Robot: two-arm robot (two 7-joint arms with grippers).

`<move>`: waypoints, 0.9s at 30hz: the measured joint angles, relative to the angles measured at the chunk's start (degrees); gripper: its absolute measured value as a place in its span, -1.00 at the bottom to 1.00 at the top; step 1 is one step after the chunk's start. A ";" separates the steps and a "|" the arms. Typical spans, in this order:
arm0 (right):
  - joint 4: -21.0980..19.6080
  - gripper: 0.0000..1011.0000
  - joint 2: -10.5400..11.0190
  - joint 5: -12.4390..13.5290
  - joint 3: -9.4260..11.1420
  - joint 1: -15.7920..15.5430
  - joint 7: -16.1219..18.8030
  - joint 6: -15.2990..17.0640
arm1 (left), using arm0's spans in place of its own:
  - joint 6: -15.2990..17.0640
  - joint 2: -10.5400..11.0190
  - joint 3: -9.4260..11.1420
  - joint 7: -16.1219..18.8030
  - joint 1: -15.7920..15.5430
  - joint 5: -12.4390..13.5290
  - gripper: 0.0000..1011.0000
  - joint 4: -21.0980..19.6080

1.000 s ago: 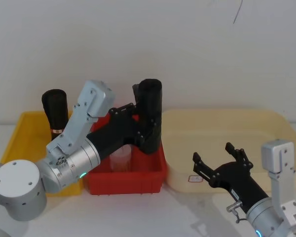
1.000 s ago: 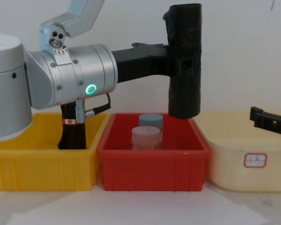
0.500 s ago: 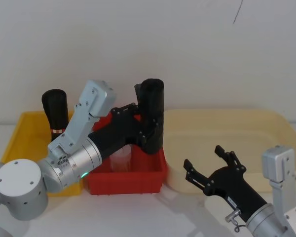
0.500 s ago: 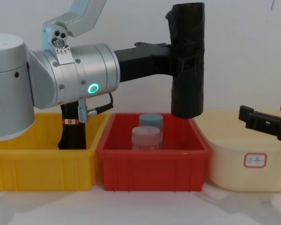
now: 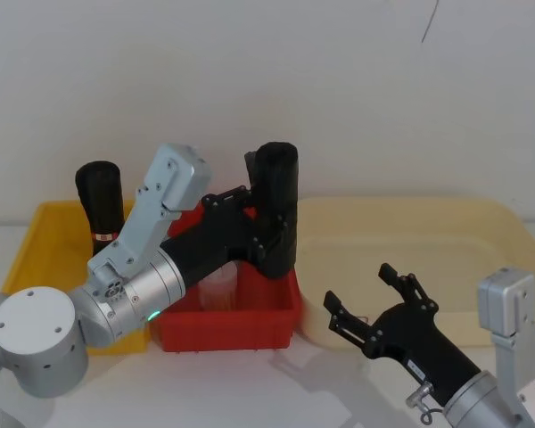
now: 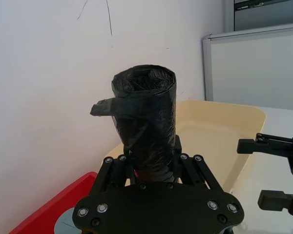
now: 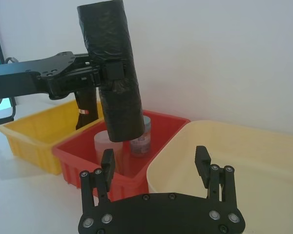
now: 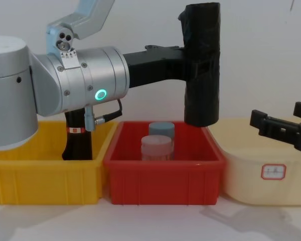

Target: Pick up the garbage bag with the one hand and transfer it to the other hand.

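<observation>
Handover, first half complete. The garbage bag [image 8: 201,63] hung upright in the air, clear of every bin, its lower end above the rear right part of the red bin [image 8: 163,160]. The left gripper [image 8: 199,56], on the wrist with the green ring, was clamped on the roll about midway up its length, one finger on each side. The pick-up could therefore be judged as done.

The transfer itself remained. The right gripper [image 5: 357,283] stood with its fingers spread wide and nothing between them. It was low over the front left corner of the cream tub [image 8: 266,150], its opening turned toward the roll.

In the right wrist view the bag [image 7: 112,73] rose ahead of the spread fingers [image 7: 107,163] and higher than them, with a clear gap between. No contact between the bag and the right gripper was visible from any angle.

What appeared to be left: the right gripper had to close on a free stretch of the roll, probably the part below the left gripper's hold, and the left gripper then had to let go.

Two jars [image 8: 157,145] stood in the red bin beneath the bag.
</observation>
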 joint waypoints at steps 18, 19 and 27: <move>-0.74 0.98 -1.30 -1.24 -0.30 -2.05 0.66 -2.07 | 0.01 0.00 0.02 -0.02 -0.03 -0.03 -0.20 0.02; -0.75 0.98 -1.39 -1.37 -0.34 -2.07 0.64 -2.09 | 0.01 0.00 0.02 -0.02 -0.03 -0.03 -0.20 0.02; -0.76 0.98 -2.57 -2.55 -0.94 -1.86 0.12 -2.08 | 0.01 0.00 0.02 -0.01 -0.03 -0.03 -0.20 0.01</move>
